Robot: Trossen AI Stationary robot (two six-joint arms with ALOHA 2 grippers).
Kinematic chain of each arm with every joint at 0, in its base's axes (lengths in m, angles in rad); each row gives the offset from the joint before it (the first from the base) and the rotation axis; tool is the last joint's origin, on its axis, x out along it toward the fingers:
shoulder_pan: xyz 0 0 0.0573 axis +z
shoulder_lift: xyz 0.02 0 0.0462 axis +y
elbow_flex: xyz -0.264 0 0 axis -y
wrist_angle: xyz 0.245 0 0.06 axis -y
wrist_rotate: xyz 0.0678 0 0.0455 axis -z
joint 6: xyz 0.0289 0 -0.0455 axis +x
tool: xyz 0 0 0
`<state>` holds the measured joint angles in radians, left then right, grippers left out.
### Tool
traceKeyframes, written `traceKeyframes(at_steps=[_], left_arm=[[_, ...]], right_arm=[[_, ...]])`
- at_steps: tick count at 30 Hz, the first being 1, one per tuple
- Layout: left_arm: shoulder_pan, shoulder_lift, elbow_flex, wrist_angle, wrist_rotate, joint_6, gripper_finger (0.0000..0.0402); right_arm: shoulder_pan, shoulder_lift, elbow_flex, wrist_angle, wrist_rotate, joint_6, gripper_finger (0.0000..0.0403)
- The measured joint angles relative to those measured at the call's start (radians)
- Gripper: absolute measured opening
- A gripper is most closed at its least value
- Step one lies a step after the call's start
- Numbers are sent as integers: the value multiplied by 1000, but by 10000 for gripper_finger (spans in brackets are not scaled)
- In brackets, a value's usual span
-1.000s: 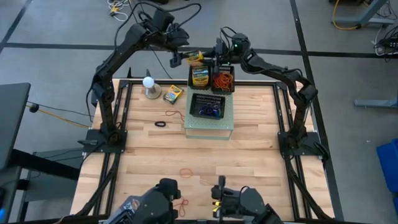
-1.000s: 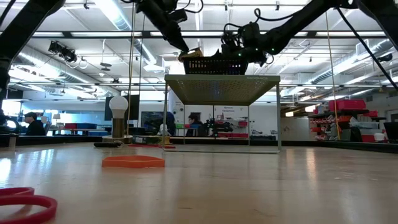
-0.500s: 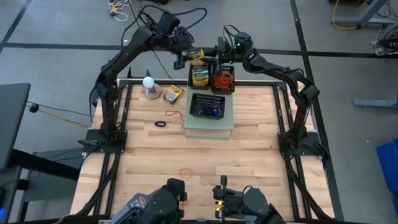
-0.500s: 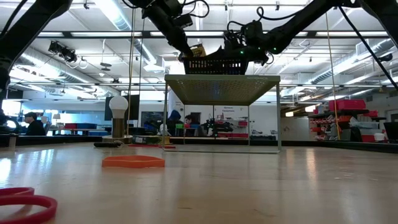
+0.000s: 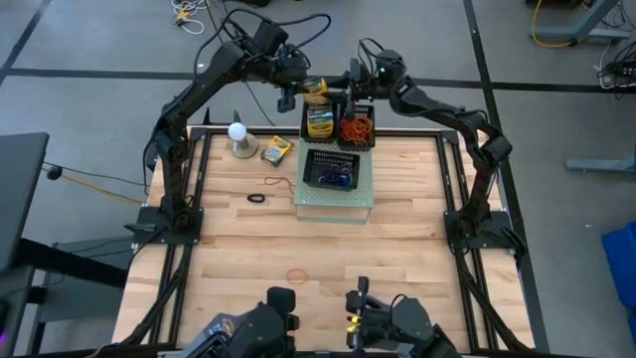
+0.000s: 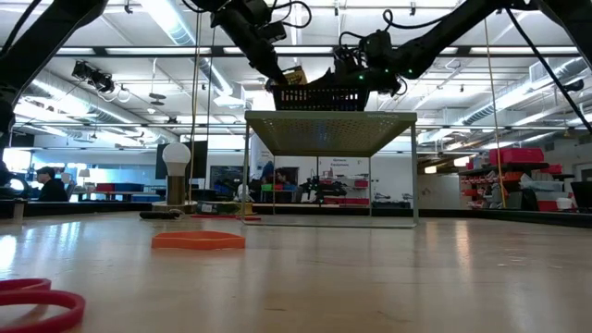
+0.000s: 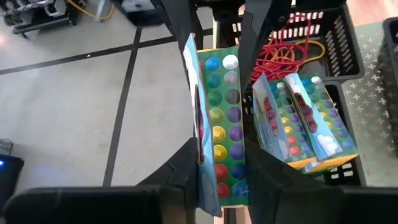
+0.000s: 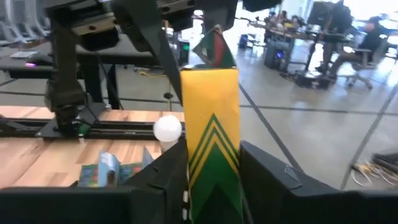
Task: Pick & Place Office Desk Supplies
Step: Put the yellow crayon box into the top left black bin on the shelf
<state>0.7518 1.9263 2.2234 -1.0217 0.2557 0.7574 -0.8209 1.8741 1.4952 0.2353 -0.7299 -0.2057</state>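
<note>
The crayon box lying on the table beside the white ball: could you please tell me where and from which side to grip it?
Take the crayon box across its two long edges, coming straight down. It lies flat and diagonal on the table, so the grip must turn to match. The white ball stands close beside it, so a sideways approach looks cramped.

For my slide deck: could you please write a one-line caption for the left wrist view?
Left gripper holding a crayon box upright beside the two black baskets with more boxes and rubber bands.
</note>
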Motion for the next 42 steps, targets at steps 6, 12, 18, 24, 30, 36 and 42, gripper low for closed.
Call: traceKeyframes(at_steps=[6,12,18,24,30,36,42], left_arm=[[-27,22,0,11,-35,-16,95],[-41,50,-1,-18,-22,-23,96],[-58,66,-1,-53,-23,-32,97],[-65,76,-1,-53,-26,-35,97],[-66,77,-1,-52,-7,-35,98],[-69,77,-1,-65,1,-36,105],[-74,77,-1,-70,-2,-34,127]], right_arm=[[-23,-44,0,-122,61,-67,204],[-34,-79,0,-188,91,-106,221],[-33,-75,0,-229,84,-135,215],[-34,-75,0,-267,108,-151,206],[-33,-75,0,-288,108,-151,142],[-18,-74,0,-304,102,-168,77],[-1,-73,0,-309,100,-177,62]])
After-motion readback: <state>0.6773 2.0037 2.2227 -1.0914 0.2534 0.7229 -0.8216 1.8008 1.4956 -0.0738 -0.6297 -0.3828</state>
